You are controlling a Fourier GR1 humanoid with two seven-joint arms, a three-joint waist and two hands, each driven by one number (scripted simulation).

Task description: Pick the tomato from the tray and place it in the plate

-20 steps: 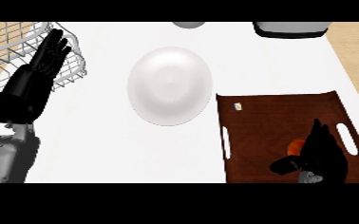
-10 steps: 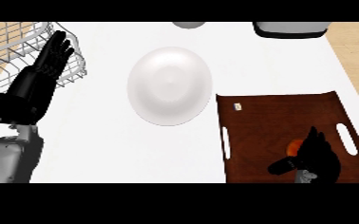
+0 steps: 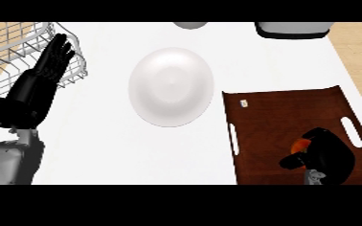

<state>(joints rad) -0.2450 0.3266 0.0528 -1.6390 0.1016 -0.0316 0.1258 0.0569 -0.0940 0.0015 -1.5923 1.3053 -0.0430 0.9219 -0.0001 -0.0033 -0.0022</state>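
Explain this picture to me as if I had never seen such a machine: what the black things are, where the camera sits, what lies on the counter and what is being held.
The camera sits at the robot's head and looks steeply down at a white counter. The two black shapes are the robot's hands on grey forearms.

The left hand rests open at the left edge, fingers up, beside a wire rack.

In the middle lies a round white plate with nothing on it. To its right is a dark brown tray with slot handles.

The right hand is on the tray, curled round an orange-red tomato, which it mostly hides.

At the far edge, cut off, are a grey round thing and a dark-rimmed container; I cannot tell what they are.
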